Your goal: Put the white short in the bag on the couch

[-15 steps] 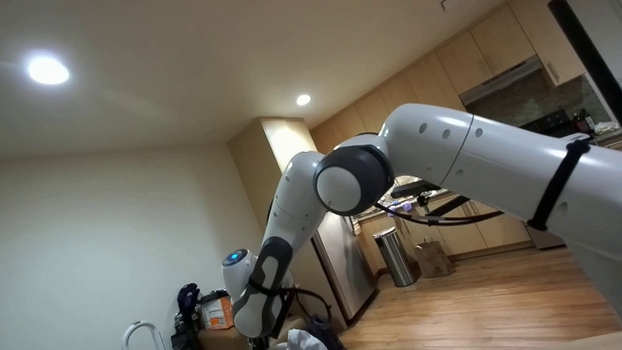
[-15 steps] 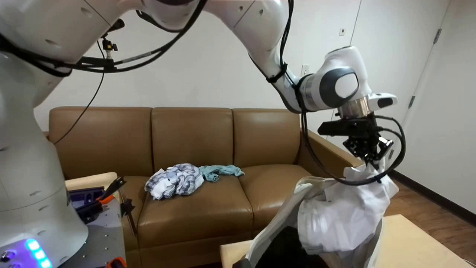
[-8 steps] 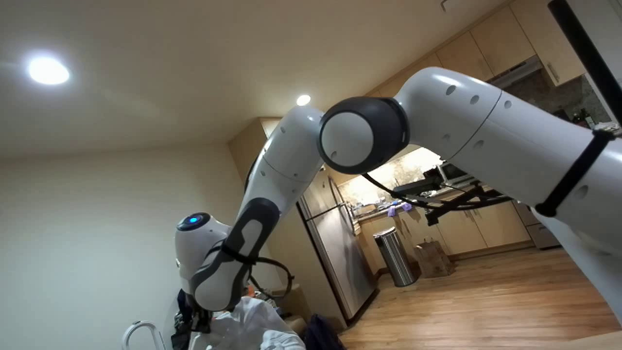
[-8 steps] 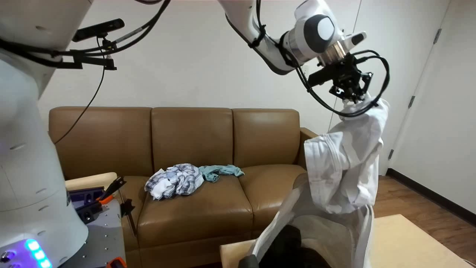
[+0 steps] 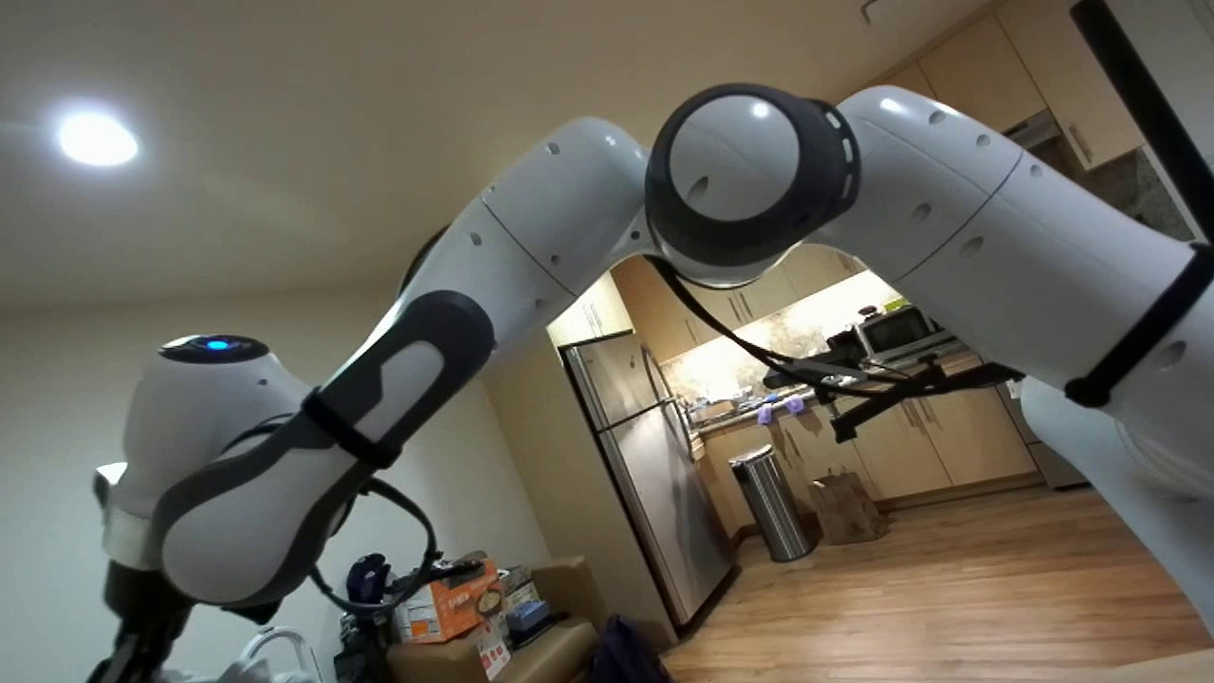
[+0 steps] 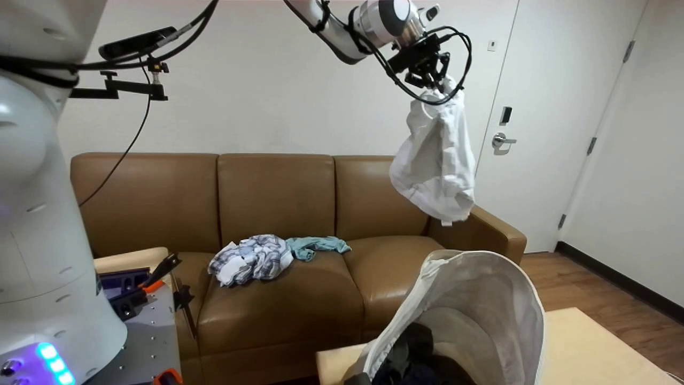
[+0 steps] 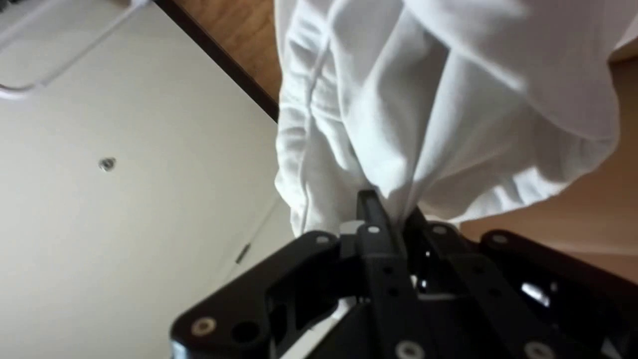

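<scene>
White shorts hang in the air in front of the couch's right end and the wall. My gripper is above them, shut on their top edge. In the wrist view, the gripper pinches a gathered fold of the shorts between its fingers. An open whitish bag stands on a wooden table, lower than the shorts and apart from them. Dark cloth lies inside it. The brown couch stands behind. In an exterior view my gripper is at the bottom left, its tips hard to see.
A plaid garment and a teal cloth lie on the couch seat. The wooden table bears the bag. A door is at the back right. Boxes are piled on furniture beside the fridge.
The gripper has risen with the shorts from over the bag's mouth and moved back and left in an exterior view. The shorts now hang fully clear of the bag.
</scene>
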Controlling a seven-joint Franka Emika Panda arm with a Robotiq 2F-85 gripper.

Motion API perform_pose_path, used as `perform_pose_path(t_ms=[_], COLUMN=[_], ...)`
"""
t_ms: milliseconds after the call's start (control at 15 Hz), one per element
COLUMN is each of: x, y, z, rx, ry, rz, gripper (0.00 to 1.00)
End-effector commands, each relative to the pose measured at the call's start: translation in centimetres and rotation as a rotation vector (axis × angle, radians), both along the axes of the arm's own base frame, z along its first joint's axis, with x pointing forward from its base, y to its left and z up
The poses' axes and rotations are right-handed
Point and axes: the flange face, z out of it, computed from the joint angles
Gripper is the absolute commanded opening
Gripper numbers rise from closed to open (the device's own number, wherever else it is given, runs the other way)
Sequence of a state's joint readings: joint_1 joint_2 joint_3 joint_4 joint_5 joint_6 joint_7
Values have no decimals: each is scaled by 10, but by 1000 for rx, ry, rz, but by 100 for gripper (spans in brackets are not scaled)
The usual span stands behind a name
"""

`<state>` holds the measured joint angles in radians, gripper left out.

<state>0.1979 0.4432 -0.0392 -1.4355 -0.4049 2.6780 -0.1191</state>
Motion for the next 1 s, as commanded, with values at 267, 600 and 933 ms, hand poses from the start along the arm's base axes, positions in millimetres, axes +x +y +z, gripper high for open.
perform_pose_path(t_ms=[267,600,933], x=[-64,-75,-66], y=[229,242,242], z=[35,23,33], rx=[1,7,-58], ry=[93,105,128], rz=[425,409,427], gripper=[4,11,5])
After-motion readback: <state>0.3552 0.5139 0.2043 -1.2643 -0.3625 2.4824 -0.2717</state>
